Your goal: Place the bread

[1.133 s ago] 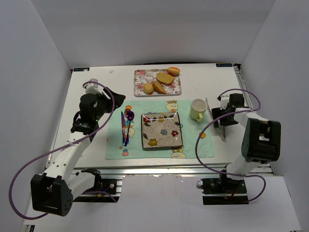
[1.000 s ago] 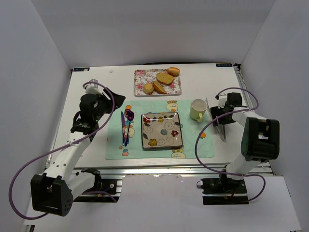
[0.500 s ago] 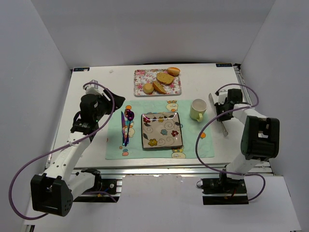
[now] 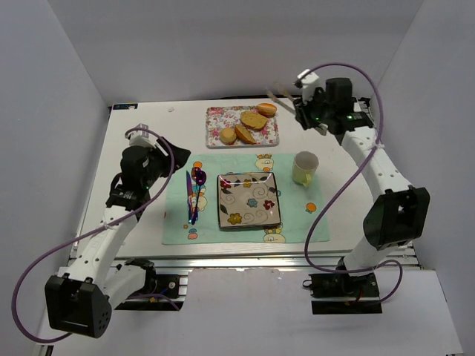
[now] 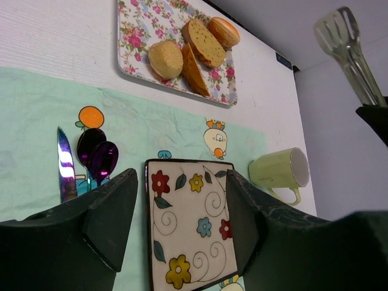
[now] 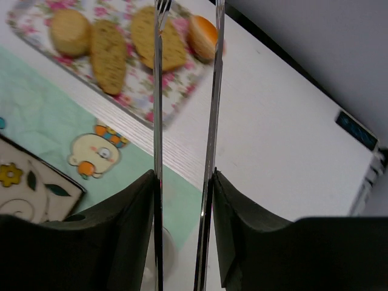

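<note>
Ahead and left of the right tool (image 6: 183, 179), pinching tongs (image 6: 157, 91), hovering short of the bread (image 6: 70, 31) lying untouched on the tray (image 6: 79, 60); leaving grasping and placing undone.

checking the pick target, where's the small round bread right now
In the top view the bread lies at the left end of the floral tray, right beside a toasted slice.

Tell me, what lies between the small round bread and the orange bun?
Two toasted slices: a narrow slice beside the bread, a wider slice by the bun; clearest in left wrist view.
</note>
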You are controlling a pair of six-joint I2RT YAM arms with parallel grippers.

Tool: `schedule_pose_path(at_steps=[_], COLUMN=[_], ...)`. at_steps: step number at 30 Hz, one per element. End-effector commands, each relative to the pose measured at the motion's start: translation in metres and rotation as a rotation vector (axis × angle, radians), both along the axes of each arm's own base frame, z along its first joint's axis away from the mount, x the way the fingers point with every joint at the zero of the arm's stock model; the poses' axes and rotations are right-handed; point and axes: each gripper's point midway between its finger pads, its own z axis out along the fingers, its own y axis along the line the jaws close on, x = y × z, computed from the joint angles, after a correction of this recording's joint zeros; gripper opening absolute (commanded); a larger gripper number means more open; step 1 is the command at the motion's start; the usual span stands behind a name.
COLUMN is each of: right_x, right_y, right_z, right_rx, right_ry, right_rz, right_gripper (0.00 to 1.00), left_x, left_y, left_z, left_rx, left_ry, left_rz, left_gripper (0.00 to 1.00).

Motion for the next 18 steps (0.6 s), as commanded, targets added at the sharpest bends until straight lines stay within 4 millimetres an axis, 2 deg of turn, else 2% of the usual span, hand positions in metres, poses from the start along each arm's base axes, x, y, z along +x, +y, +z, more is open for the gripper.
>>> schedule_pose_path(at_steps=[1, 2, 3, 5, 6, 8, 9, 13, 18], right_x=[-0.002, -0.002, -0.004, -0.007, -0.009, -0.010, -0.013, -0.023, -0.018], right_y=[0.046, 0.056, 0.075, 0.092, 0.108, 0.121, 0.134, 0.163, 0.182], right_z=[-0.002, 0.004, -0.003, -0.006, -0.011, -0.017, -0.025, -0.052, -0.077], right_rx=[-0.011, -0.006, -0.008, -0.017, -0.022, -0.037, -0.052, -0.128, -0.235], right_ry=[0.015, 0.004, 0.017, 0.020, 0.026, 0.029, 0.037, 0.046, 0.024], right_rz=[0.120, 0.139, 0.176, 0.215, 0.245, 0.271, 0.299, 0.381, 0.407], right_gripper=[0.46, 0.46, 0.46, 0.46, 0.46, 0.46, 0.46, 0.47, 0.47], left_x=[-0.006, -0.007, -0.008, -0.010, -0.011, -0.014, -0.015, -0.017, -0.018], left_y=[0.004, 0.004, 0.006, 0.007, 0.008, 0.010, 0.010, 0.012, 0.014], left_z=[0.016, 0.017, 0.018, 0.018, 0.020, 0.018, 0.019, 0.016, 0.016], left_rx=[0.007, 0.004, 0.003, 0.004, 0.004, 0.004, 0.004, 0.001, 0.003], left_ry=[-0.040, -0.044, -0.045, -0.044, -0.050, -0.046, -0.049, -0.042, -0.041], left_rz=[0.014, 0.017, 0.023, 0.029, 0.037, 0.042, 0.045, 0.057, 0.063], left_gripper=[0.69, 0.69, 0.69, 0.70, 0.70, 0.70, 0.70, 0.70, 0.70])
